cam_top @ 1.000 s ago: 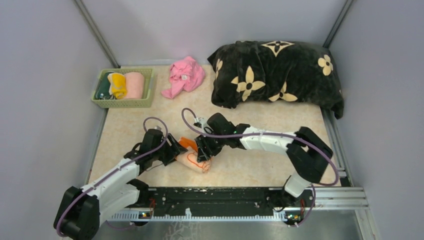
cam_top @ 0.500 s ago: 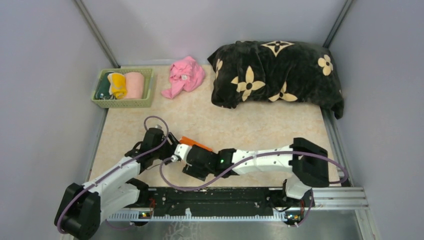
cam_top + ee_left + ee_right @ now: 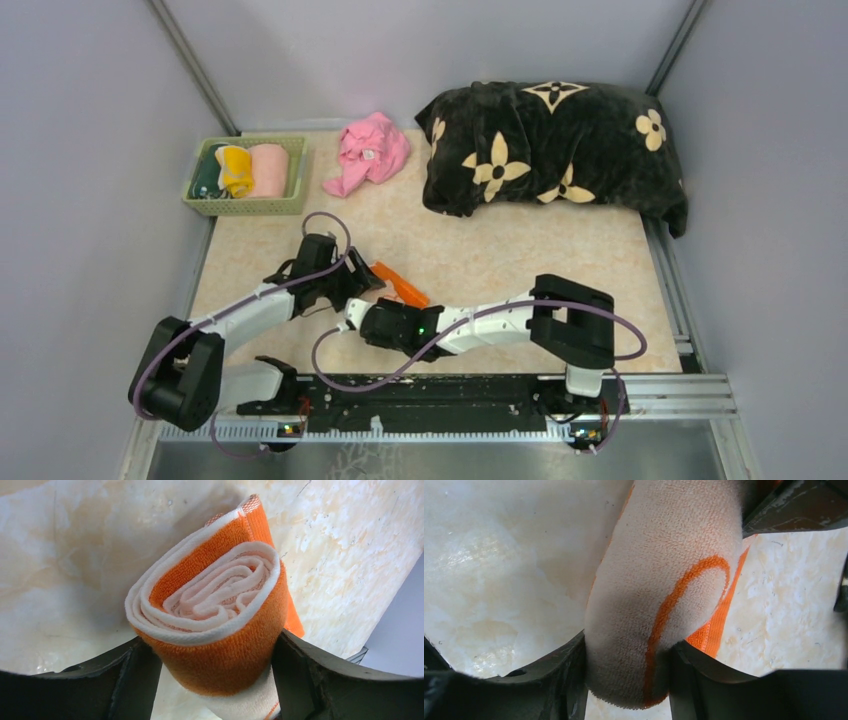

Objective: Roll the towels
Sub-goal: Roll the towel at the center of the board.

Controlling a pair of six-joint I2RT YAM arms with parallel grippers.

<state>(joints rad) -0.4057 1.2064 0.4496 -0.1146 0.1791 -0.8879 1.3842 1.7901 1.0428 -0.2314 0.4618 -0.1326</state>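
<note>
**Towel and grasp.** The peach terry towel with an orange border, wound into 1 roll, is sitting at the near-left part of the pale marbled bench, where the 2 arms are meeting. The left end effector is opening its 2 dark fingers on opposite sides of the roll near 1 end. The right end effector is pinching the roll from opposite sides, its 2 fingers pressing into the pile.

**Axis.**
- The left wrist view is looking straight down the long axis. The spiral end is facing the camera, with orange outside and peach layers coiling inside.
- In the right wrist view the roll is running lengthwise from between the fingers toward the top edge.

**Differences between views.**
- The top view is showing only 1 orange strip of the towel. It is slanting from far-left to near-right beside the wrists, and the body of the roll is hiding under them.
- Only the right wrist view is showing the 1 curved orange line on the peach face and a loose orange flap below the roll.
- Whether the roll is touching the bench cannot be told.

**Other items, all well apart from the arms.**
- 1 green woven plastic basket at the far left is holding 3 rolled cloths: dark, yellow and pale pink.
- 1 crumpled pink cloth is lying just to the right of the basket.
- 1 black blanket with beige flowers is filling the far right.
</note>
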